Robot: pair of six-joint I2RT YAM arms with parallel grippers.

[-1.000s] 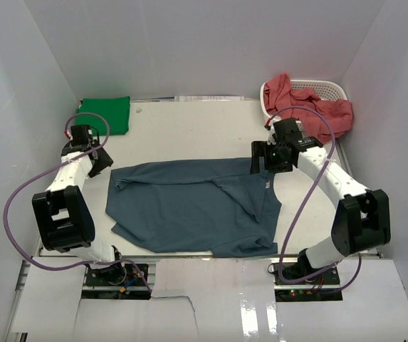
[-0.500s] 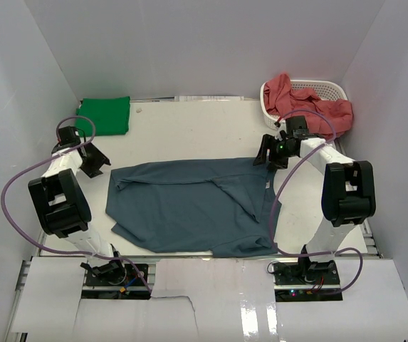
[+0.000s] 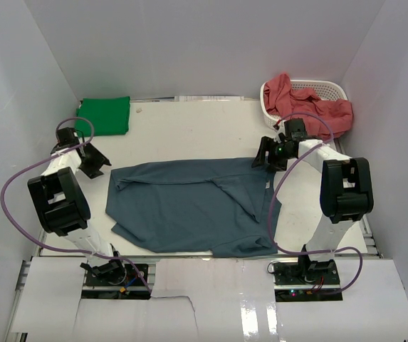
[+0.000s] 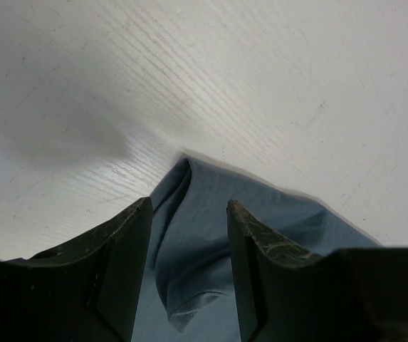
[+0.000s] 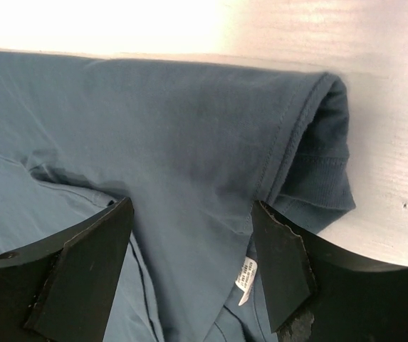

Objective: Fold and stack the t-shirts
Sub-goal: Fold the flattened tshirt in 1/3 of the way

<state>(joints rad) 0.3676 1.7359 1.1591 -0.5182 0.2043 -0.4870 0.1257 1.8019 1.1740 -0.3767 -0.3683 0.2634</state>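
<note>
From above I see the slate blue t-shirt (image 3: 193, 206) spread flat across the near half of the tabletop (image 3: 189, 128). Its far edge runs almost straight from one arm to the other, and its near hem lies close to the tabletop's front edge. On the right side a flap is folded over, leaving a diagonal crease toward the near right corner.

My left claw (image 3: 97, 162) sits just beside the shirt's far left corner. In the wrist view its fingers (image 4: 118, 271) stand apart with nothing gripped, and the cloth's pointed corner lies on the wood ahead of the gap.

My right claw (image 3: 264, 158) hangs over the far right corner. Its jaws are spread wide and hold nothing. The wrist view shows the rolled sleeve edge and a small white label (image 5: 245, 279) below.

Beyond the shirt's far edge is a broad strip of bare tabletop. The folded green t-shirt (image 3: 105, 115) lies in the far left corner. The white basket (image 3: 325, 87) is at the far right, with the salmon red t-shirts (image 3: 317, 107) spilling over its rim, near the right arm. White walls close in on both sides.
</note>
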